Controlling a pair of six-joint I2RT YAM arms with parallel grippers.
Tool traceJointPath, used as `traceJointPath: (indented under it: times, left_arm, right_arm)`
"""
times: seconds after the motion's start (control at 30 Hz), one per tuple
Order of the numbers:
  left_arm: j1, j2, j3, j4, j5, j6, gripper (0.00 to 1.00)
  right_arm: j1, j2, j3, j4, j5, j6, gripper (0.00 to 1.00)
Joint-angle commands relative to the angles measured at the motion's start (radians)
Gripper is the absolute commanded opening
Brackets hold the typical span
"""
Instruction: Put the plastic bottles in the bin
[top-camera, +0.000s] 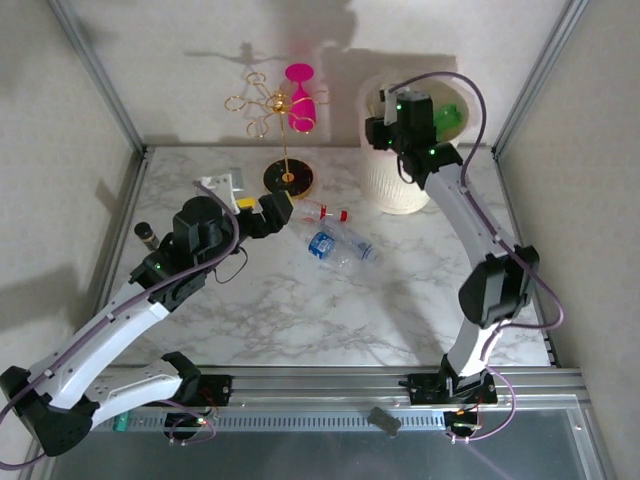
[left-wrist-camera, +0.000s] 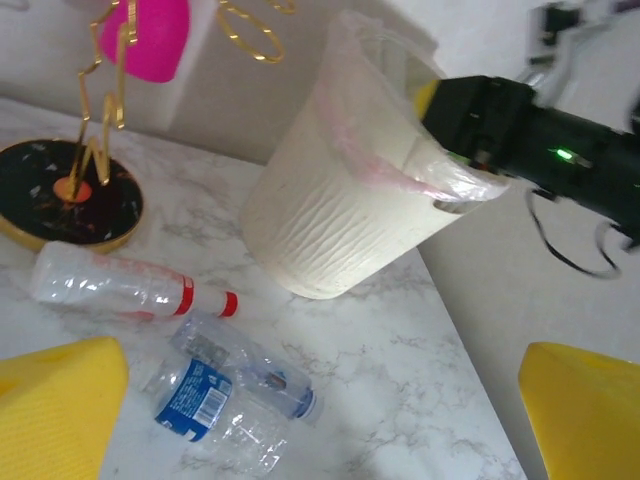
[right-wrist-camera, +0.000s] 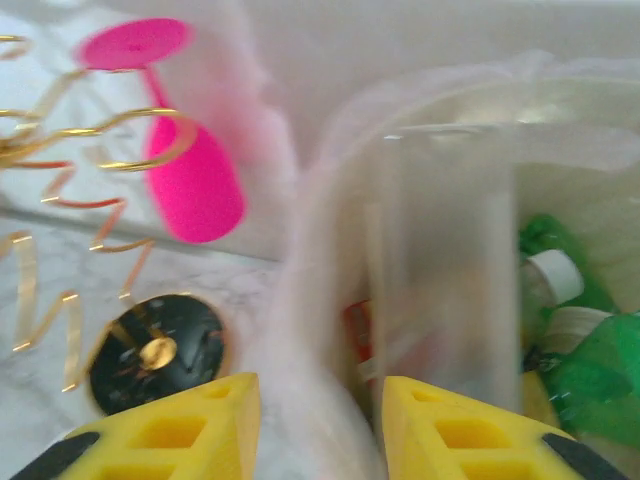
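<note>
Hovering over the bin (top-camera: 395, 185) at the upper right of the overhead view, the right gripper (right-wrist-camera: 320, 432) has its yellow fingers drawn close, with a slim gap showing. Nothing sits between them that I can see, and whether they are fully clenched I cannot tell. Green bottles (right-wrist-camera: 590, 350) lie inside the bin, low on the right of that wrist view. The worry here is the rim. It sits right under those fingers, so a careless pull-back could snag the thin edge and tip the whole bucket.

Over at centre left of the overhead view, the left gripper (top-camera: 270, 212) is spread wide and empty. Just right of it lie three bottles still to be binned. The red-capped bottle (left-wrist-camera: 120, 285) is on its side, and the crumpled blue-label bottle (left-wrist-camera: 225, 390) lies close below it. All look light and round, so I reckon a nudge from one finger could send any of them rolling away. With the three so close, a grab may catch more than one, or squirt one out.

Then there's the gold stand (top-camera: 285, 110) with its pink glass (left-wrist-camera: 145, 35). Its black base (left-wrist-camera: 70, 195) sits just beside the red-capped bottle, so a wide sweep there risks toppling the lot. A small dark vial (top-camera: 146, 232) stands at the left edge, well apart. And with the right arm over the bin, the left one has no free way in.
</note>
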Motion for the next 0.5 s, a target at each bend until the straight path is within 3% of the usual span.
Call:
traceJointPath:
  times: [0.0,0.23,0.37,0.47]
  left_arm:
    - [0.02,-0.05,-0.066,-0.015,-0.067,-0.088,1.0]
    - [0.126,-0.107,-0.226,-0.013,0.026,-0.218,1.0]
    - [0.219,-0.153,-0.318,-0.013,0.123,-0.257,1.0]
    - [0.228,-0.171,-0.364,-0.033,0.138,-0.242,1.0]
  right_arm:
    - [0.068,-0.15,-0.073,0.085,0.049,-0.019,0.37]
    - [0.201,-0.261,-0.247,0.014,0.035,0.019,0.41]
    - [0.296,-0.253,-0.346,-0.053,0.058,0.029,0.49]
    - [0.379,-0.212,-0.405,-0.097,0.055,0.045,0.54]
